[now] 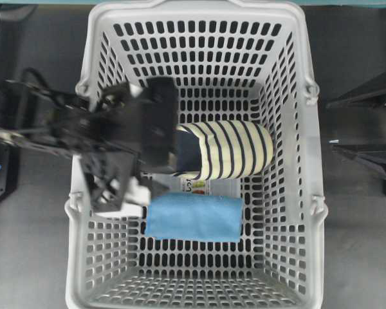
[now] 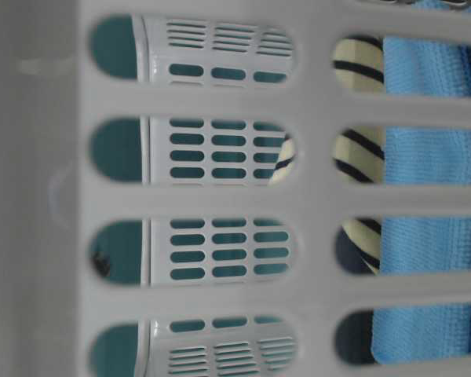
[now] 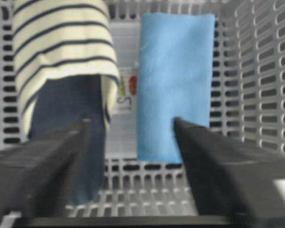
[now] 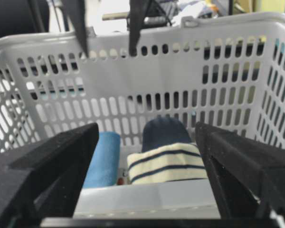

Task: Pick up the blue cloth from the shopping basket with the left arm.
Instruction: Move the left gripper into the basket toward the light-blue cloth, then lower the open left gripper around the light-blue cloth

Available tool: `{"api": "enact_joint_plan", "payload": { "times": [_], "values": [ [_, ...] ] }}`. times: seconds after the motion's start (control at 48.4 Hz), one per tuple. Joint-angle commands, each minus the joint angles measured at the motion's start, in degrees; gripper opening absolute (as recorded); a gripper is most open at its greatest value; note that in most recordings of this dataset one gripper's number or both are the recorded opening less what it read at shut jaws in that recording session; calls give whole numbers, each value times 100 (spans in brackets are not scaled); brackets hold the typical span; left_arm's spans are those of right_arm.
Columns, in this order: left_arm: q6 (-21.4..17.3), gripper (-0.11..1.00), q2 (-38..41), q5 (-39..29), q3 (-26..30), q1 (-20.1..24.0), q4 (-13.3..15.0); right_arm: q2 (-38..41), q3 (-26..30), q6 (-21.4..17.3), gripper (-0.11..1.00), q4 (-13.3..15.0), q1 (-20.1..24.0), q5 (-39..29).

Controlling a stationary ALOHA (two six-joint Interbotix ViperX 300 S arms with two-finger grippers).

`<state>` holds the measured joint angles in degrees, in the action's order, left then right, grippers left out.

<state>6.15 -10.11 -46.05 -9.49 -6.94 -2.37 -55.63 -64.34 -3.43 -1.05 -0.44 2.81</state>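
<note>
Black trussed left gripper (image 1: 125,193) inside large light grey slotted plastic basket (image 1: 296,193), jaws wide, holding nothing, tilted down; small sky-blue folded cloth (image 1: 194,217) flat on floor just right, long axis left-to-right, beside navy-and-cream striped roll (image 1: 228,149); right gripper (image 4: 147,142) wide open outside, farther

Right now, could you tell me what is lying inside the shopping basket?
The basket holds a blue cloth and a striped fabric roll, side by side. Between them shows part of a printed card; the rest is covered.
</note>
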Motion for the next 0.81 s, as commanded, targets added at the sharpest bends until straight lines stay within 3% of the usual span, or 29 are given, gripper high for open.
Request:
{"api": "enact_joint_plan", "payload": {
  "times": [0.0,0.062,0.331,0.786],
  "values": [
    [0,86,325,-325,439,-70,-26,26,149,-9,78,-26,-9,53],
    [-9,91,580,-554,650,-97,-26,26,149,0,78,-18,-9,53],
    [-26,90,1661,-1020,1257,-211,-26,26,149,9,78,-18,-18,53],
    [-18,90,2364,-650,1099,-475,-26,26,132,0,78,-18,-18,26]
  ]
}}
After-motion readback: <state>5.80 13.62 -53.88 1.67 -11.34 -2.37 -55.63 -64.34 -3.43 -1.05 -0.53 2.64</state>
